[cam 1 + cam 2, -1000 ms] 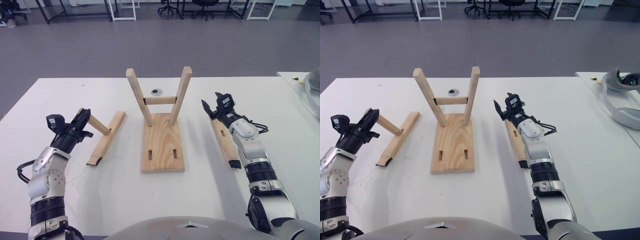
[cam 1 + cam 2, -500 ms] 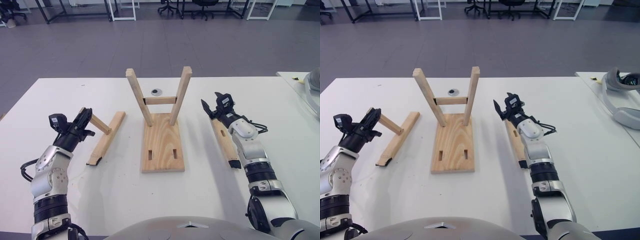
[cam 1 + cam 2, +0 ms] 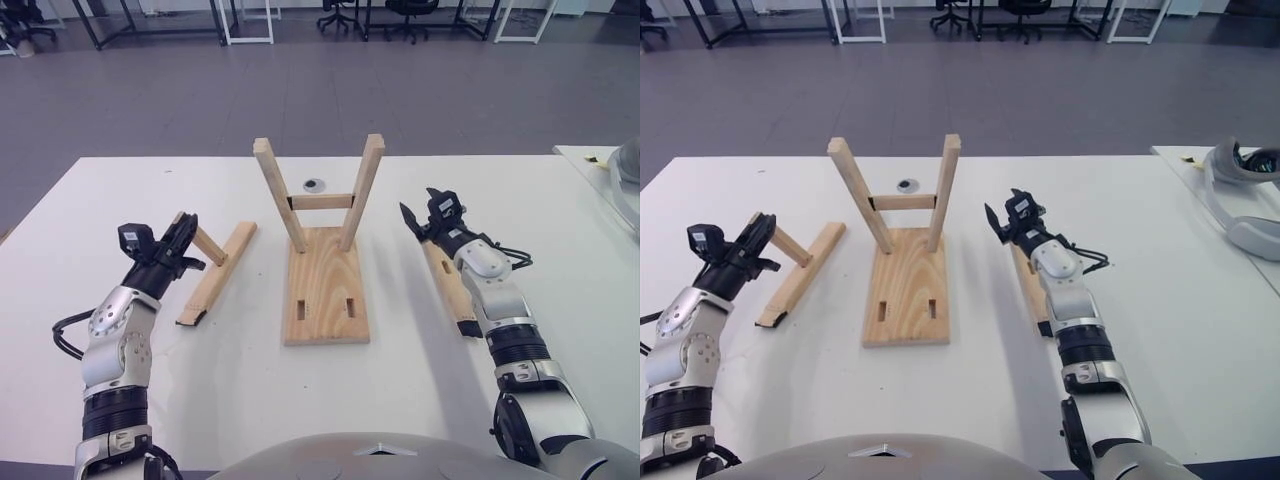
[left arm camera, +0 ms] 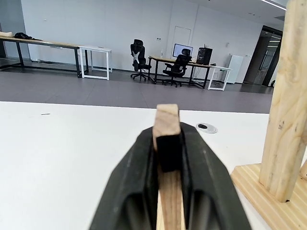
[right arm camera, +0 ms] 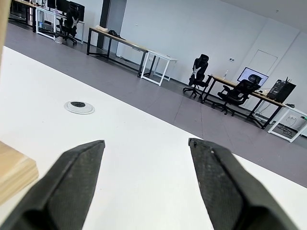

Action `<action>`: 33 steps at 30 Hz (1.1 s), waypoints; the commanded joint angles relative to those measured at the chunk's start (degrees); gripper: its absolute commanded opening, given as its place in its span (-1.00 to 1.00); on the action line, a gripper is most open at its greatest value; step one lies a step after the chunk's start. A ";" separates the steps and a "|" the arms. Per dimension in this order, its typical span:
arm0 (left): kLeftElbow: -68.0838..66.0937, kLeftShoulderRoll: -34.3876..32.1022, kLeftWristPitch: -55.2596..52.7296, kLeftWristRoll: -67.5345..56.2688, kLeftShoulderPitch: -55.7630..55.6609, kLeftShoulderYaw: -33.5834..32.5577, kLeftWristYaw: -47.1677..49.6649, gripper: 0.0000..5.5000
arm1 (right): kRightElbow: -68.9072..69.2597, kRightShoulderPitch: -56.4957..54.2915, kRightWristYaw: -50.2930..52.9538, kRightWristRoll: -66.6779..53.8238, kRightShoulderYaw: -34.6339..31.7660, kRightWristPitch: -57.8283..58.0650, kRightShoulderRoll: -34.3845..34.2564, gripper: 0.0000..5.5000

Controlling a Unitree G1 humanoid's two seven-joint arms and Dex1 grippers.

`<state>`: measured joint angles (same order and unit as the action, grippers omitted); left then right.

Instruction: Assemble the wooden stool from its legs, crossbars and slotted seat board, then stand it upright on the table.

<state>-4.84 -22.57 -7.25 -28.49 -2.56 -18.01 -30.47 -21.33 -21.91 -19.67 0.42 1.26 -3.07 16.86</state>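
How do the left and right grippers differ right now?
The left gripper is shut on a crossbar; the right gripper is open and empty. The left gripper is left of the board; the right gripper is right of it, near the far end of a loose leg. Both are low over the table.

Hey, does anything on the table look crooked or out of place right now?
Nothing looks damaged or spilled. The two legs standing on the seat board appear to splay apart toward their tops, the left one more, though the camera angle may exaggerate that. The board's two near slots are empty.
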 commanded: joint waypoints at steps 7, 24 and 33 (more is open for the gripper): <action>-4.95 -0.63 -9.19 3.54 4.26 5.61 1.60 -0.85 | -1.47 -1.31 0.52 1.91 0.95 -0.89 -0.14 0.19; -9.37 0.54 -2.86 7.05 7.38 8.52 3.29 -0.85 | -6.07 -3.07 0.79 3.39 2.22 -2.66 -0.74 0.19; -0.98 -1.47 -4.36 5.90 8.19 5.11 6.51 -0.56 | -6.41 -3.24 1.61 3.67 2.21 -3.01 -1.50 0.19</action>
<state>-7.03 -22.99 -9.11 -24.03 3.96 -12.27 -25.30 -27.83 -24.08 -18.22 3.89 3.36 -5.97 15.59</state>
